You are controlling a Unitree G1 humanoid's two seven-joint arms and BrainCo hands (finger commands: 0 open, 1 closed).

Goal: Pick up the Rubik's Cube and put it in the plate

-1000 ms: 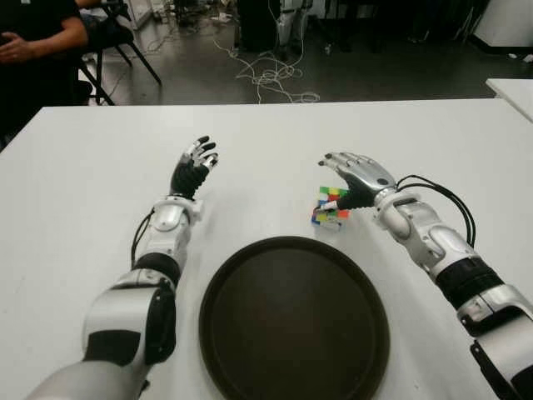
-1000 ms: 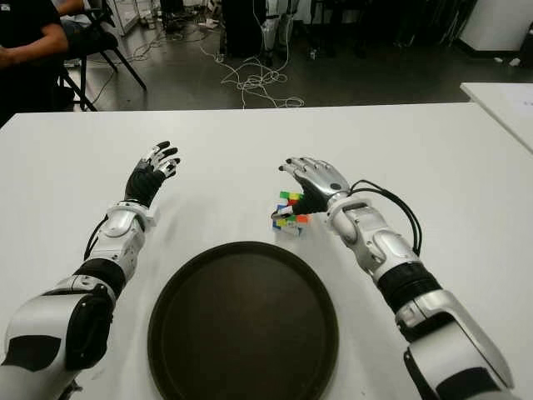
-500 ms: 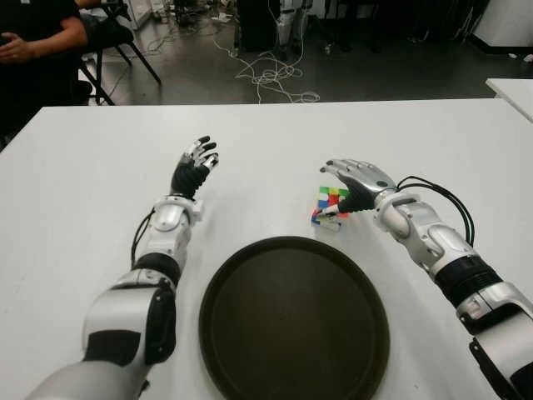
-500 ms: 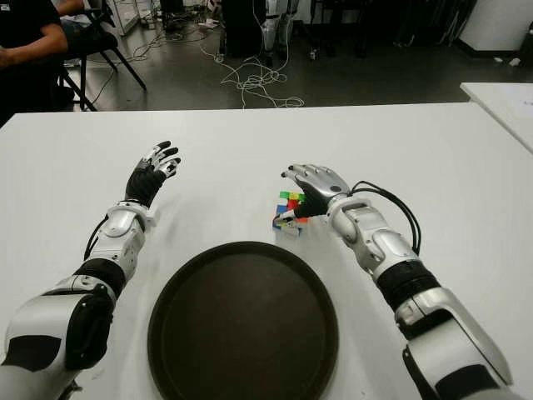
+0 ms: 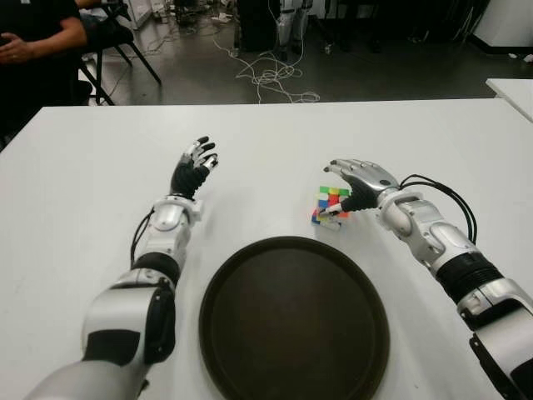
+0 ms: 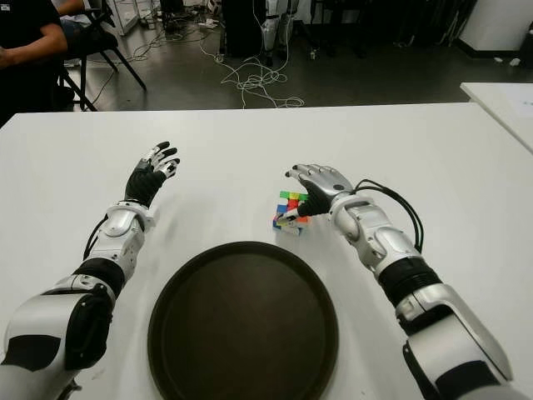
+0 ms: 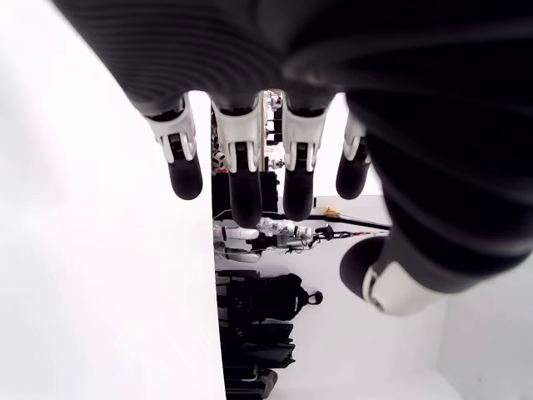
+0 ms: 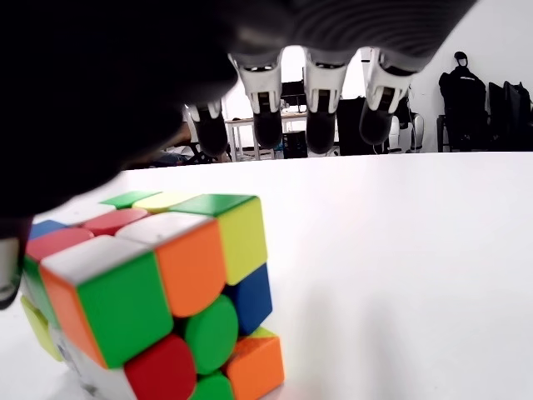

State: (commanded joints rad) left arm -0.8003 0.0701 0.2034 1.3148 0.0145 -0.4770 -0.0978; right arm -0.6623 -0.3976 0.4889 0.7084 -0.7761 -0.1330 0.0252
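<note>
At the cube's 3 o'clock side, the right hand (image 5: 360, 177) hovered with its fingers (image 8: 321, 125) extended and spread over the top of the Rubik's Cube (image 5: 331, 207), thumb low against the near face; nothing was grasped yet. The right wrist view showed four fingertips hanging clear beyond the cube's far edge, not closed on it. Whether the thumb touched the cube could not be told.

The cube sat on the white bench (image 5: 75, 208), just beyond the rim of the dark round plate (image 5: 225, 342) at about the plate's 1 o'clock, near but apart from it. It appeared slightly tilted or twisted, one layer out of line with the rest.

The left hand (image 5: 194, 165) showed at the plate's 10 o'clock, fingers spread and released, holding nothing; idle.

Judgement: pre-grasp stage, task barely begun. Risks from here:
- Fingers closing while the thumb sat only on a lower corner could pivot the cube and flick it toward 9 o'clock, out of the grip.
- A misaligned layer could rotate under squeeze, loosening the hold mid-lift.
- Smooth plastic on a smooth bench: any sideways push before closure would slide the cube.
- A low carry could clip the plate's raised rim.
</note>
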